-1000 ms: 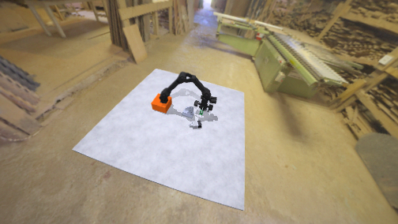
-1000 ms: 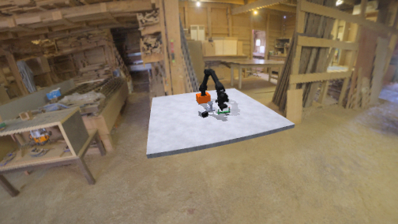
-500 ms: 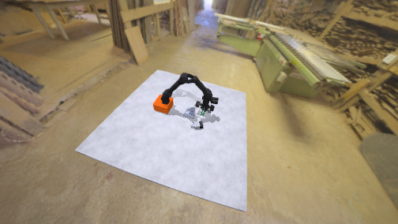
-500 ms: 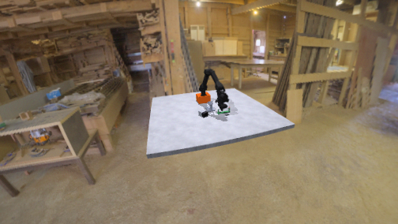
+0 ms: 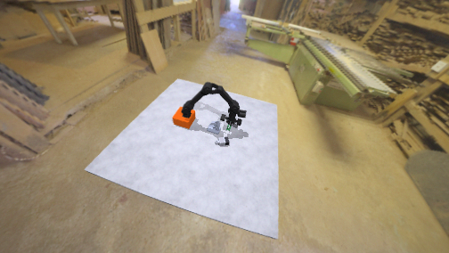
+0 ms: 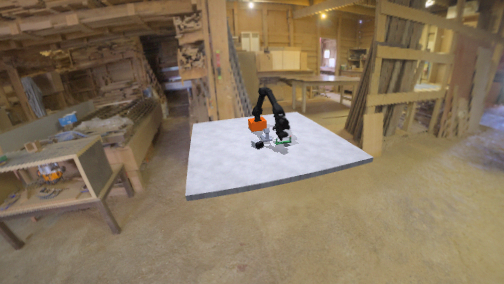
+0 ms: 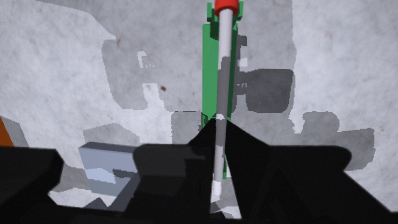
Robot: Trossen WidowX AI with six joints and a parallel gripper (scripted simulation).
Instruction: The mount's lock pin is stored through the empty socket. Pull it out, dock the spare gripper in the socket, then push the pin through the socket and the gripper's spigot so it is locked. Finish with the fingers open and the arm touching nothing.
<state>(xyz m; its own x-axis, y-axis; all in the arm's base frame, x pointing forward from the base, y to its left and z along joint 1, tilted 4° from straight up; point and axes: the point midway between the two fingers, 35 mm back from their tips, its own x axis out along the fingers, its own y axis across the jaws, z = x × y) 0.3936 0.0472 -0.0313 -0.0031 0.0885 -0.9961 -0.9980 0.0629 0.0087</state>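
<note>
The lock pin, a thin grey rod with a red head, lies lengthwise between my fingertips in the wrist view. My gripper is shut on it. The pin is over a long green holder; its red head is by the upright prongs at the holder's far end. I cannot tell whether pin and holder touch. The blue-grey mount stands beside my gripper, partly hidden by a finger in the wrist view. The black and light spare gripper lies near the mount.
The arm's orange base block stands behind the mount. Everything is on a pale grey mat. The arm arches high from the base over to the green holder.
</note>
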